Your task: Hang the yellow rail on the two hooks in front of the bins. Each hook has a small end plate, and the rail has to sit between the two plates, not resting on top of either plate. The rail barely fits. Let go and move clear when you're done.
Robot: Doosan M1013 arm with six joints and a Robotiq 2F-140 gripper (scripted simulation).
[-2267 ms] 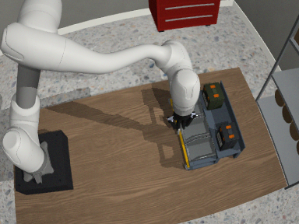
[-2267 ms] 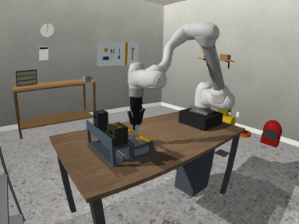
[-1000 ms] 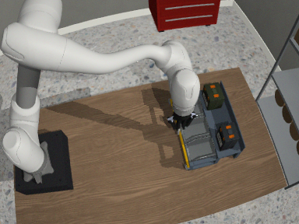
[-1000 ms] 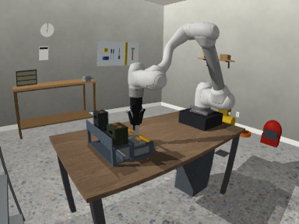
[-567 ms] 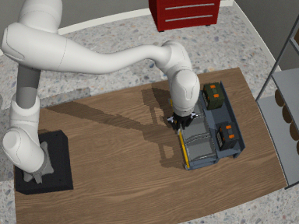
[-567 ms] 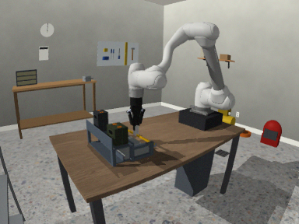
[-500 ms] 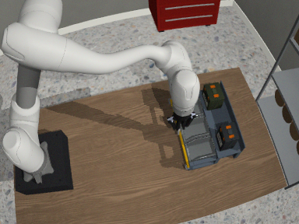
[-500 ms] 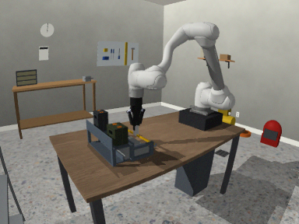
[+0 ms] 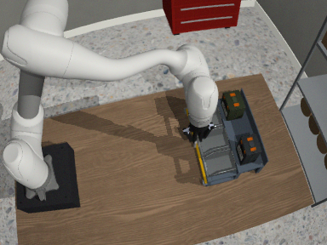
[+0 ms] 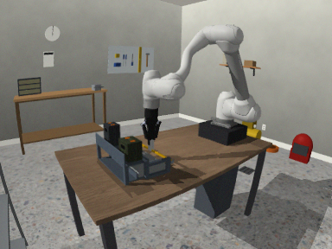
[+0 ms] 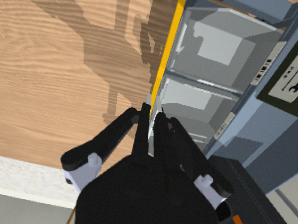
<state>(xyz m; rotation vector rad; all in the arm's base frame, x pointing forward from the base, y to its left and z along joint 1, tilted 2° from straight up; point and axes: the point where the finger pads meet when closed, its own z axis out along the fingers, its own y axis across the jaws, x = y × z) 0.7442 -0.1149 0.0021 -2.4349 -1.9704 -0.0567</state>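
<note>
The yellow rail runs along the front edge of the grey bins, on the side facing the open table. My gripper points straight down over the rail's middle and is shut on it; in the wrist view the two black fingers pinch the thin rail between their tips. The hooks and their end plates are hidden by the rail and the fingers, so I cannot tell whether the rail sits between the plates.
The bins sit in a blue-grey rack on the wooden table. A green box and a dark box with orange marks stand behind the bins. The arm's black base is at the table's left end.
</note>
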